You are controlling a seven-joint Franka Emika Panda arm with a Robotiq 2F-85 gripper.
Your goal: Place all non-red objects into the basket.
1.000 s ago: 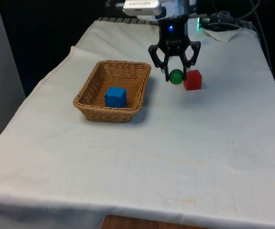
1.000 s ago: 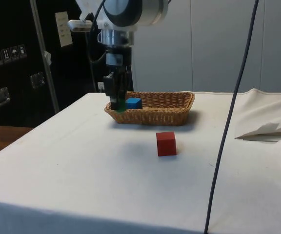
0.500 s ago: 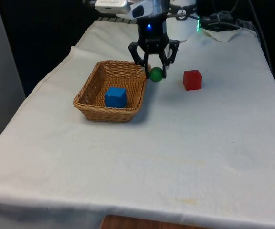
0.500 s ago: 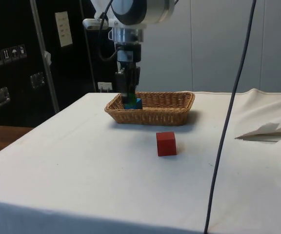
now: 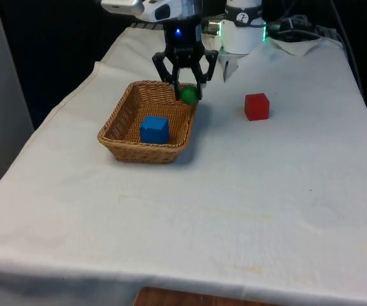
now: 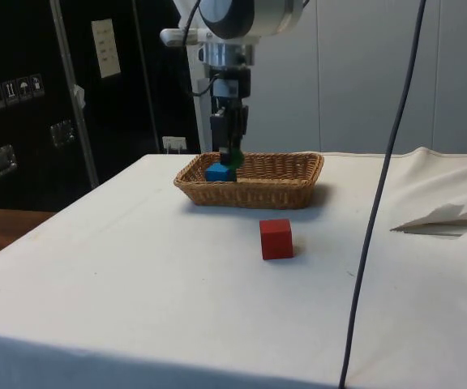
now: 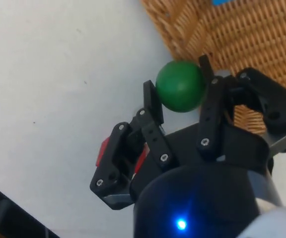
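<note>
Wrist view: our gripper (image 7: pixel 180 94) clamps the green ball (image 7: pixel 180 92) at the basket (image 7: pixel 242 34) rim; we should move further inside before letting go.

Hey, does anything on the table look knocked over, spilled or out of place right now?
Nothing stands out. The woven wicker basket sits flat with the blue cube inside, the red cube rests upright on the cloth, and the gripper holds the green ball.
</note>
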